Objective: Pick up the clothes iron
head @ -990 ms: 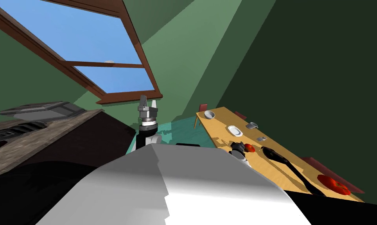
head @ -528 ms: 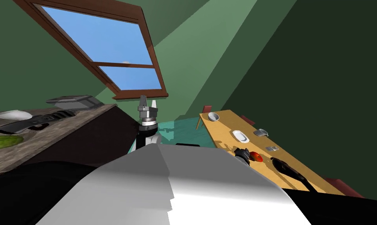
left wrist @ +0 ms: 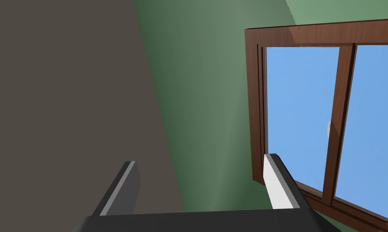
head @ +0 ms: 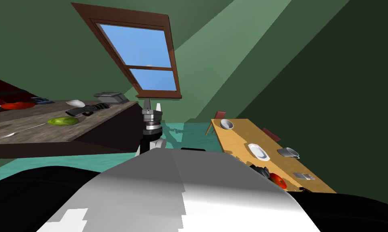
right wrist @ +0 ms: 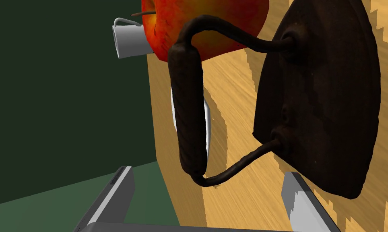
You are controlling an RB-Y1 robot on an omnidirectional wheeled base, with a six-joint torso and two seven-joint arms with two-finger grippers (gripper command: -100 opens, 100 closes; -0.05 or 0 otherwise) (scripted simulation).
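Head view: the left gripper (head: 153,104) stands raised at 12 o'clock above my chest. The wooden table (head: 237,139) lies at 4 o'clock and carries a bowl (head: 226,123) and a red apple (head: 278,180).

Left wrist view: fingers apart, holding nothing.

Right wrist view: the right gripper (right wrist: 209,191) is spread wide and touches nothing. The dark clothes iron (right wrist: 322,96) sits flat on the table just ahead. Its long axis and handle (right wrist: 189,108) run away from the gripper toward the apple.

On your yellow, wood-grained table (right wrist: 237,100): clothes iron (right wrist: 322,96), dark brown to black, mottled; apple (right wrist: 205,24), red blending to yellow; mug (right wrist: 131,38), pale grey; plate (head: 257,151), white. Beyond the table you have a teal floor (head: 189,133), green walls (head: 237,60), and a window (head: 149,52) with red-brown frame and blue panes. Across the floor from the table: counter (head: 48,129), dark, with a mottled grey-brown top. Your right gripper (right wrist: 208,172): light grey fingers, dark body.
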